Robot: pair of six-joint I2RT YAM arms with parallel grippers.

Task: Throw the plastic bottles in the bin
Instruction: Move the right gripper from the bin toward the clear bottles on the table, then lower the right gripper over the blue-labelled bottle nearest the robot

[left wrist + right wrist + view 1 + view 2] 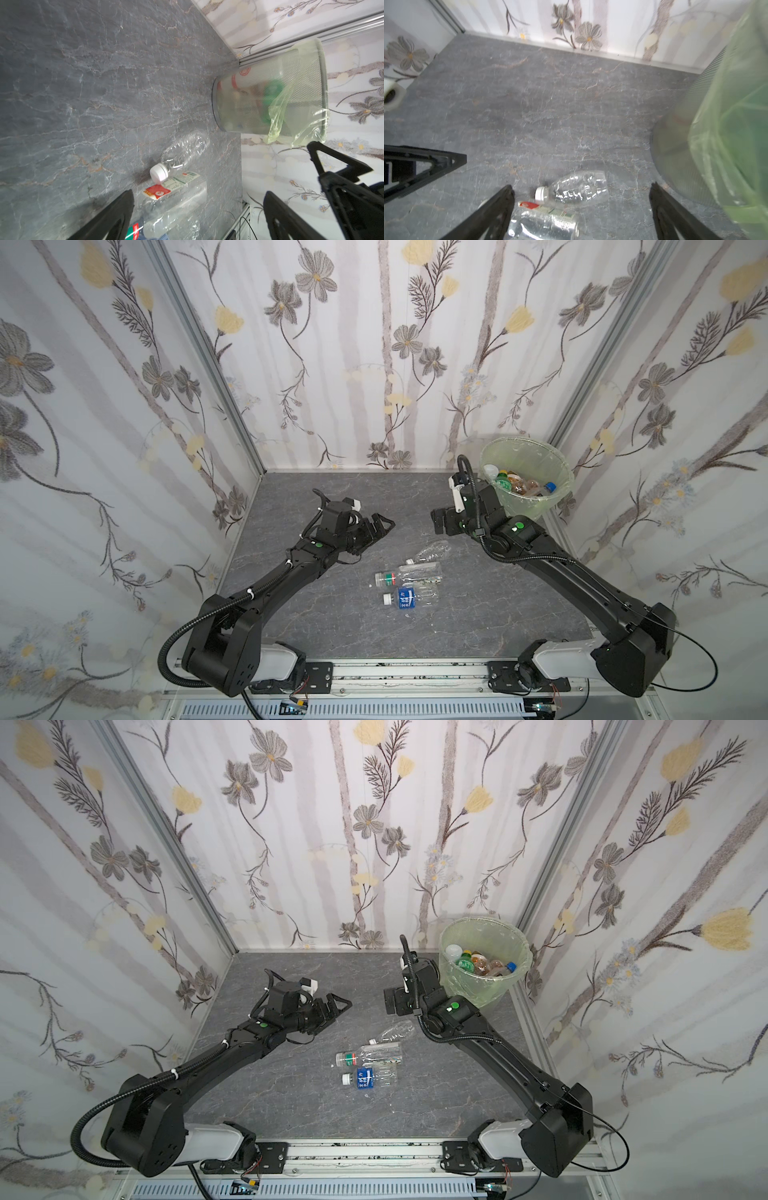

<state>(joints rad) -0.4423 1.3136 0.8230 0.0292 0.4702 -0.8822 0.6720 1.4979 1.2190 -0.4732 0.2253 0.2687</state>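
Grey marbled surface (478, 614): three plastic bottles (415, 574) lie outside the bin (536, 506); left claw (381, 526) and right claw (439, 523) spread empty, presumably between pickups.

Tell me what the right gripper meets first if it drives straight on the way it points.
Most likely the clear unlabelled bottle, lying on the table squarely between the open fingertips of the right gripper in its wrist view. Depth is unclear; it might touch bare table just past it.

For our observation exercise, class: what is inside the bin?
A pale green bag lines the bin. Several plastic bottles are piled inside: a white cap, a green label, brown bottles, a blue cap. The lower layers and the bottom are covered.
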